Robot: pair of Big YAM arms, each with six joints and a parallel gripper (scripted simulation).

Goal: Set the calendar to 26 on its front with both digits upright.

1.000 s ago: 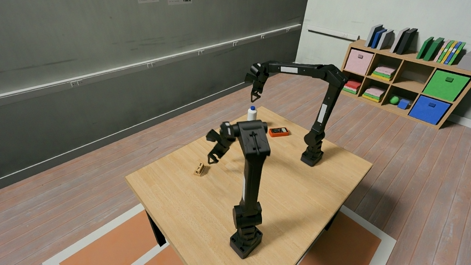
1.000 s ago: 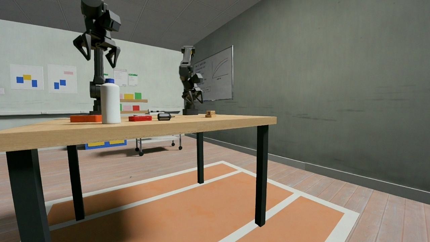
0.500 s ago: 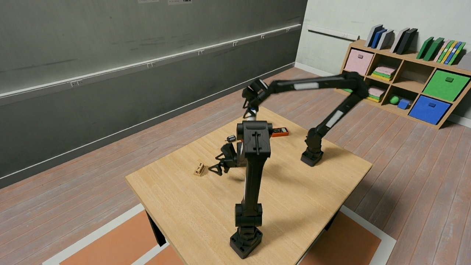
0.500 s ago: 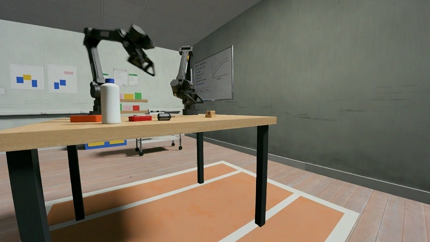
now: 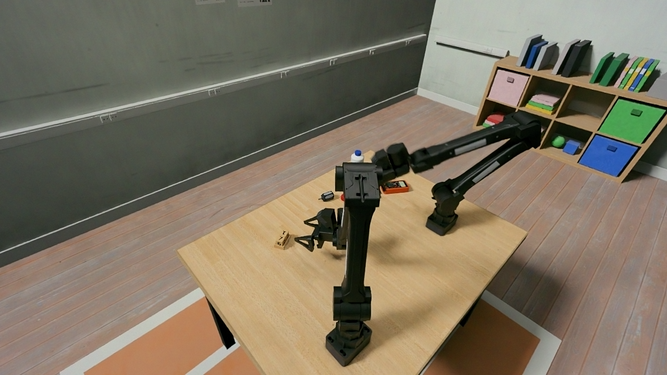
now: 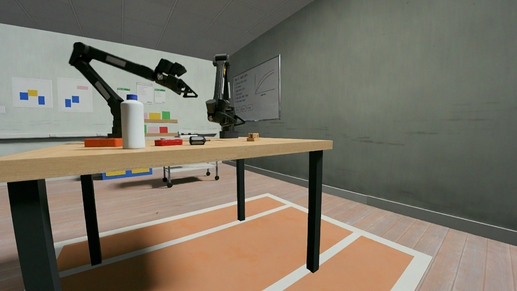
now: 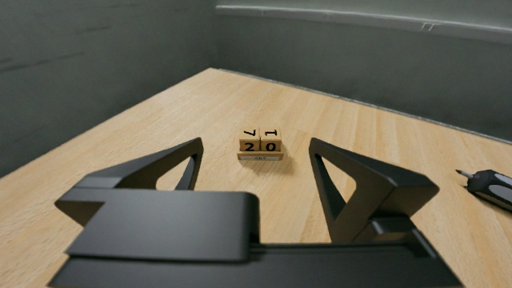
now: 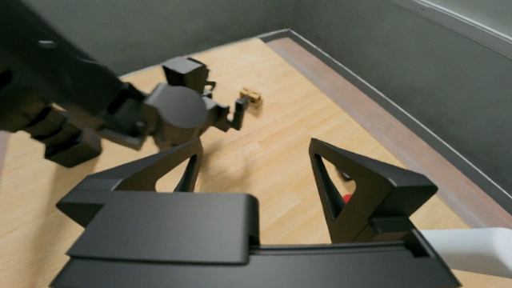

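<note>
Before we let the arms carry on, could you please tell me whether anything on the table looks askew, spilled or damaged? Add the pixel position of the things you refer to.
Nothing looks spilled or damaged. Both cubes (image 7: 250,146) (image 7: 270,146) sit level in the tray (image 7: 260,158), and the white bottle (image 6: 133,124) stands upright with its blue cap on.

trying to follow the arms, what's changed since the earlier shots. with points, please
The right gripper (image 8: 255,144) (image 6: 190,96) has swung in over the table, away from above the white bottle (image 6: 133,124) (image 5: 357,156). The left gripper (image 7: 256,143) (image 5: 300,230) has levelled out, facing the calendar (image 7: 260,144) (image 5: 281,239) (image 6: 253,138). Nothing was gripped or released. Calendar, bottle and orange multimeter (image 5: 395,187) (image 6: 103,142) stayed put.
</note>
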